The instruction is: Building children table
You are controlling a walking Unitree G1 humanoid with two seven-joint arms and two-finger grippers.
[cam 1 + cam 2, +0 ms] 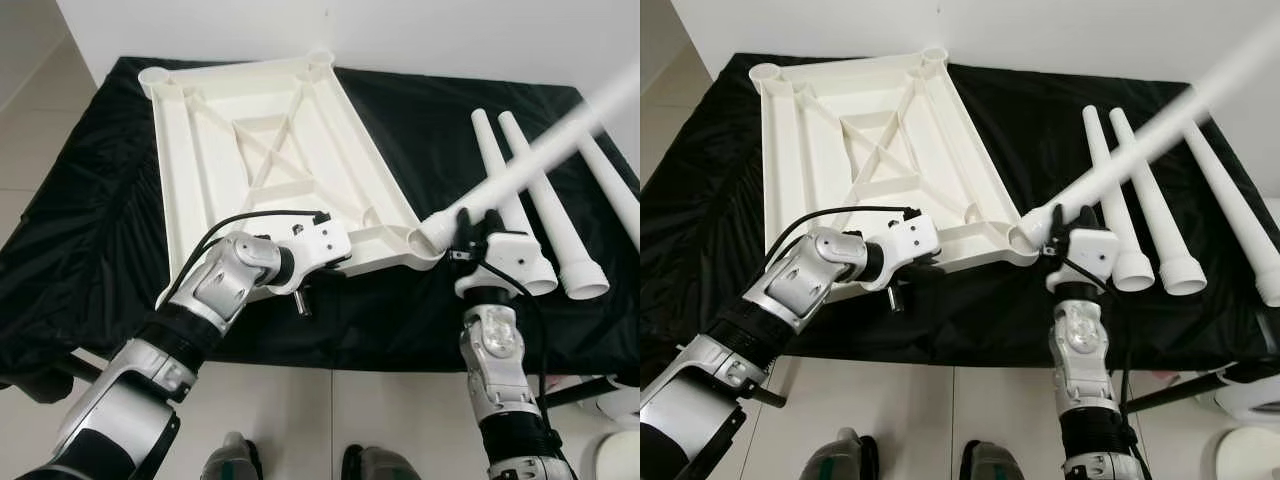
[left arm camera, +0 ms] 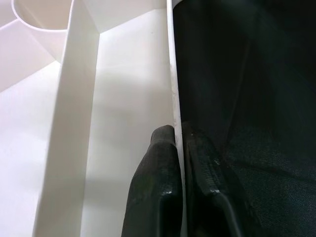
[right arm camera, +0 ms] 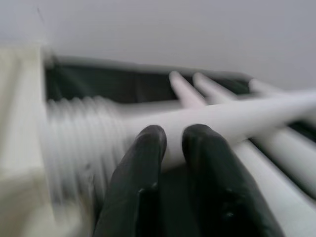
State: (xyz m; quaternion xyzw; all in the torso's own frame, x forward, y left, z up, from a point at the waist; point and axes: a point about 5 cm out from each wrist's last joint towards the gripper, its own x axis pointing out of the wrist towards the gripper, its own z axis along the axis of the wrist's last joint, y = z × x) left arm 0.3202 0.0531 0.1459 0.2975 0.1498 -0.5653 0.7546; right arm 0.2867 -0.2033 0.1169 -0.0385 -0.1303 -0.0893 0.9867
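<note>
White tabletop [image 1: 270,150] rim pinched by left fingers [image 2: 158,192]; right fingers [image 3: 148,163] are apart in front of leg [image 1: 520,165].

The white leg [image 1: 530,155] up at a slant is smeared with motion, worst at its far end, which the head view's right edge cuts off; in the right wrist view its threaded end [image 3: 81,143] is so blurred that the ridges run together, so whether it has entered the corner socket [image 1: 428,240] of the tabletop [image 1: 270,150] cannot be told. The right gripper [image 3: 173,143] hides part of that leg behind its fingers (whether they bear on it is unclear). The outermost of the three legs lying on the black cloth [image 1: 1040,110] is a leg [image 1: 1240,225] cut off at the picture's edge, and a white object [image 1: 620,460] on the floor by the right corner is too cropped to identify.
</note>
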